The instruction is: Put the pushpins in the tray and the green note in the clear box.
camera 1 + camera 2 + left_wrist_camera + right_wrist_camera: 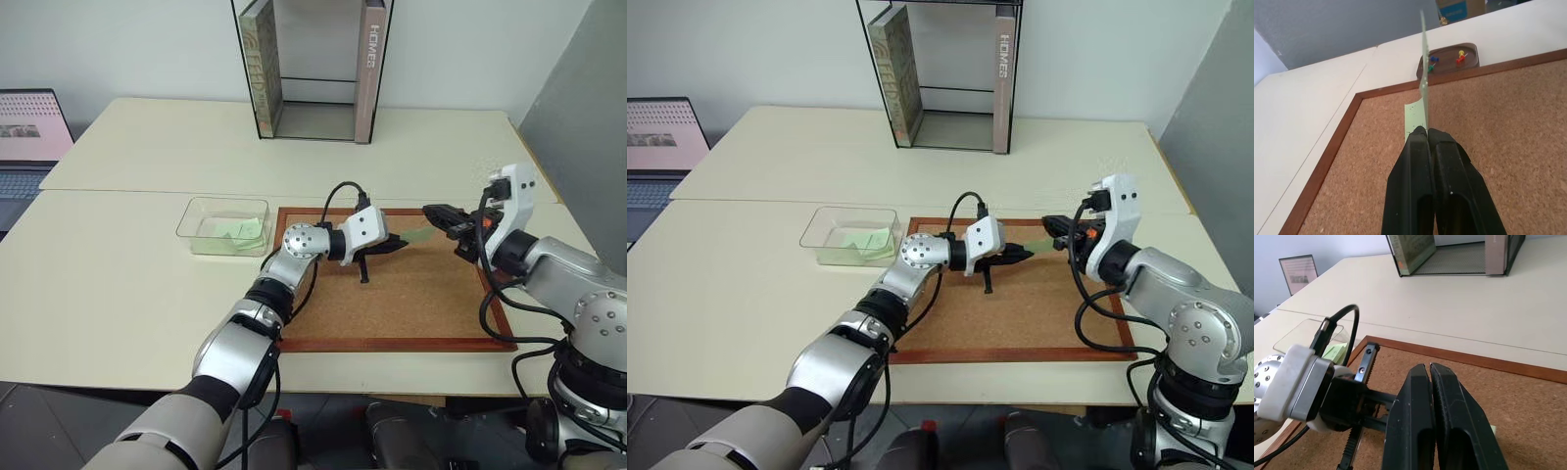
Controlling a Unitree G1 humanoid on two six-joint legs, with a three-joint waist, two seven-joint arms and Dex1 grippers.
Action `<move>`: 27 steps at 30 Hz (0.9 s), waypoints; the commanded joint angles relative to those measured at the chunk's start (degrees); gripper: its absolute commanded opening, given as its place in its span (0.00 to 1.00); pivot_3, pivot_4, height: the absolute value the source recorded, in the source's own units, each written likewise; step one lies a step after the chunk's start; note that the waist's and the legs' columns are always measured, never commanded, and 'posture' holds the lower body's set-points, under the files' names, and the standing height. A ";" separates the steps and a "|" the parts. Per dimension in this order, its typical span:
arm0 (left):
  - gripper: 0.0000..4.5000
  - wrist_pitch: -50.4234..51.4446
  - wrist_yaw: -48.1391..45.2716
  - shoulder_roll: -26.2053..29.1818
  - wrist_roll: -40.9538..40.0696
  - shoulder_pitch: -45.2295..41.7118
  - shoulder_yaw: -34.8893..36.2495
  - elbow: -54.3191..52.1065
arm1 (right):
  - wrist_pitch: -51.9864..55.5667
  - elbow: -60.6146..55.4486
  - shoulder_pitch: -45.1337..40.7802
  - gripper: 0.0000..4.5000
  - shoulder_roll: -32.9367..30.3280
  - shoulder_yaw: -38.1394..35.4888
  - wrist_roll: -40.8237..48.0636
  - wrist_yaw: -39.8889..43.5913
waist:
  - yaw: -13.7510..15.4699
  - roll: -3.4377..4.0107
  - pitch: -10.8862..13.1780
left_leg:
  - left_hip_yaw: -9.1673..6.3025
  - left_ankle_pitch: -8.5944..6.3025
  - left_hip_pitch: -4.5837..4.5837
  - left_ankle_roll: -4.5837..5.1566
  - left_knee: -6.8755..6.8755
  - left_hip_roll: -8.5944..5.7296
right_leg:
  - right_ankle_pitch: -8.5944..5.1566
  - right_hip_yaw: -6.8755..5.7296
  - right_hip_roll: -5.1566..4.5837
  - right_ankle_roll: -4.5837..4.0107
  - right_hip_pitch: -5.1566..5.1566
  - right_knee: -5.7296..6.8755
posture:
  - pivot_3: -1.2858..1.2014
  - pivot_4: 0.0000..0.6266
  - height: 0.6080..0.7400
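Clearly I had the green note [1423, 73] pinched in my left gripper above the corkboard [411, 304].

Nearest me, my left gripper [400, 242] was clamped on one end of the note, a thin, pale green slip that I saw edge-on in the left wrist view, standing upright from the closed fingers [1410, 161] with a curled lower corner. Just past it, my right gripper [431, 212] was closed but not on the note, whose other end was free. Beyond the board's frame sat the tray [1471, 58], dark reddish-brown, holding pushpins [1460, 58] with red, yellow, blue and green heads. Off to my left, the clear box [196, 217] rested on the table [118, 294] just beside the corkboard, with pale green slips already inside.
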 commanded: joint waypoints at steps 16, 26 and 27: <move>0.02 6.72 7.10 1.27 0.80 7.73 -1.52 -19.39 | -34.02 28.57 17.20 0.00 -21.40 9.78 -27.73 14.14 | 0.82 0.05 -0.03 | 0.14 0.03 0.28 0.02 0.08 -0.04 | 0.04 0.13 -0.01 0.06 0.17 0.13 | 0.52 0.24 1.00; 0.00 8.59 7.47 1.65 0.78 8.75 -2.35 -22.12 | -39.27 38.41 10.88 0.31 -19.73 11.70 -31.20 16.54 | 0.85 0.06 -0.03 | 0.29 0.03 0.32 0.02 0.07 -0.04 | 0.06 0.27 0.00 0.09 0.17 0.10 | 0.52 0.24 1.00; 0.00 8.71 7.48 1.70 0.73 8.81 -2.34 -22.31 | -39.09 38.39 10.46 0.40 -19.66 11.57 -31.24 16.59 | 1.06 0.06 -0.04 | 0.29 0.02 0.31 0.02 0.07 -0.04 | 0.06 0.28 0.00 0.09 0.17 0.10 | 0.52 0.24 1.00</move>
